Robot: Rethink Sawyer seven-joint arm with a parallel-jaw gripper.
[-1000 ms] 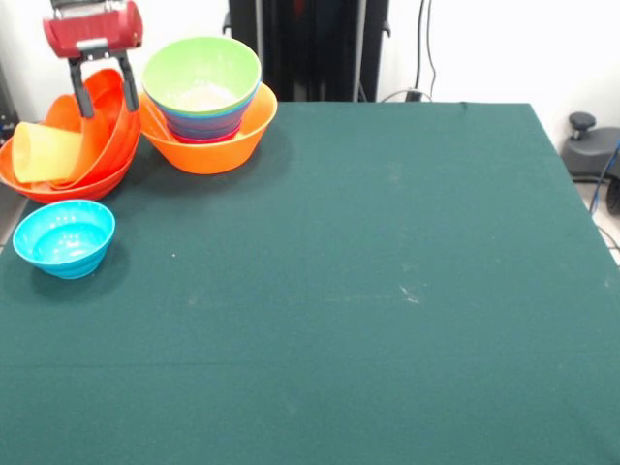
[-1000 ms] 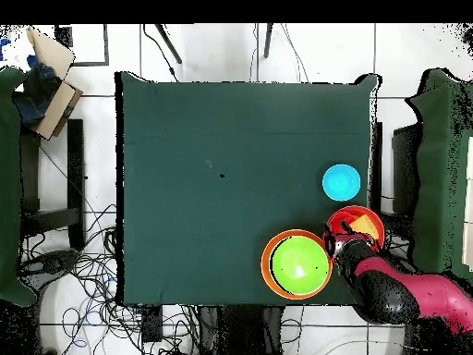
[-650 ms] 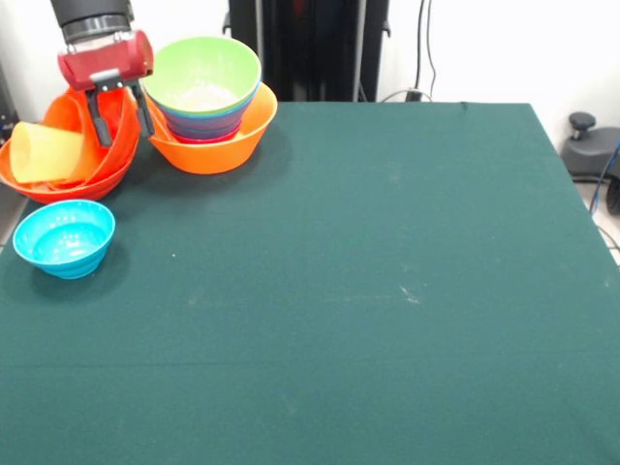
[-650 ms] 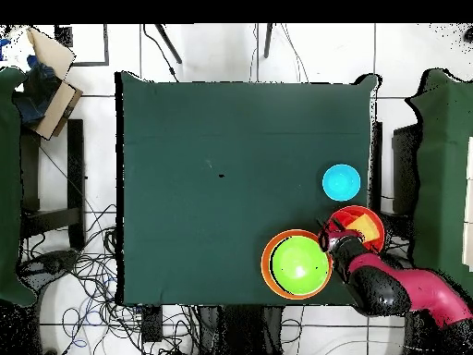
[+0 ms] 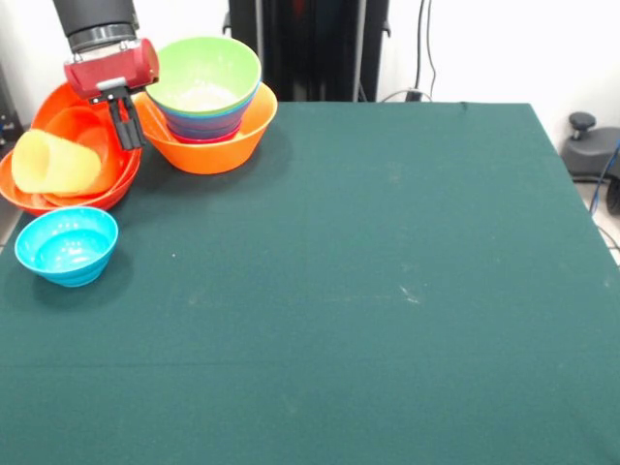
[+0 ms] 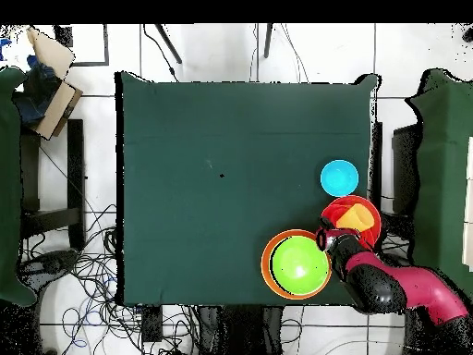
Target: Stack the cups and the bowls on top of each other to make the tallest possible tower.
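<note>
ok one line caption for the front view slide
End effector between the red-orange bowls holding a tumbler and the green-topped tower.

table [image 5: 387,291]: dark green cloth | cardboard box [image 6: 51,79]: off table corner | cables [image 6: 83,277]: floor

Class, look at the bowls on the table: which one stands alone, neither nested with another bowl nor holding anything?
The small cyan bowl, apart on the cloth. The lime green bowl tops the pile in the large orange bowl; the red-orange bowls hold the tumbler.
</note>
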